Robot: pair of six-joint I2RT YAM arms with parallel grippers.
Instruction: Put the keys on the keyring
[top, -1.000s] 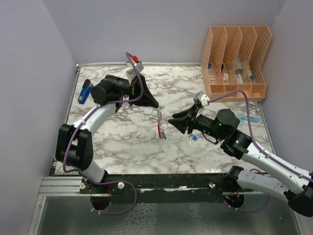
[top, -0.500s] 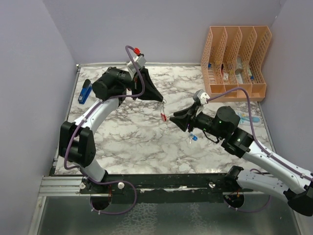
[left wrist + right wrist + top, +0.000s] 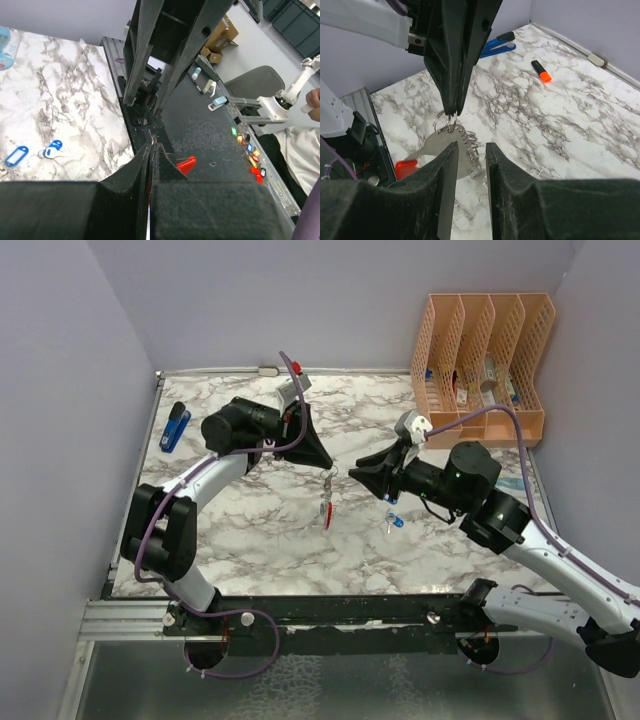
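**Keyring aloft between two grippers, keys waiting below**

Nearest the arm bases: keys (image 3: 394, 523), blue-headed, lying loose on the marble table (image 3: 250, 535) under the right arm. Too small to tell whether any already hangs on the ring.

Further in, above mid-table: keyring (image 3: 434, 142), dangling clear of the surface from the left gripper (image 3: 451, 111), whose fingers are pressed together on the small wire ring at its top. Grey band and coil below that, red end lowest.

Just beside it: right gripper (image 3: 471, 145), jaws apart with a narrow gap and nothing clamped, aimed at the wire ring.

Probably the step in hand: taking a second hold to steady the keyring before fetching a key. To do it well:
- Centre the wire ring in the gap first.
- Close on its thin wire, clear of the left fingertips.
- Come in slowly, since a hanging piece swings at a touch.
- Hold the left pinch firm until the new grip is sure.

Farthest back: blue stapler (image 3: 177, 427), orange-capped marker (image 3: 540, 70), orange file rack (image 3: 480, 365). None needed here, so steer clear.
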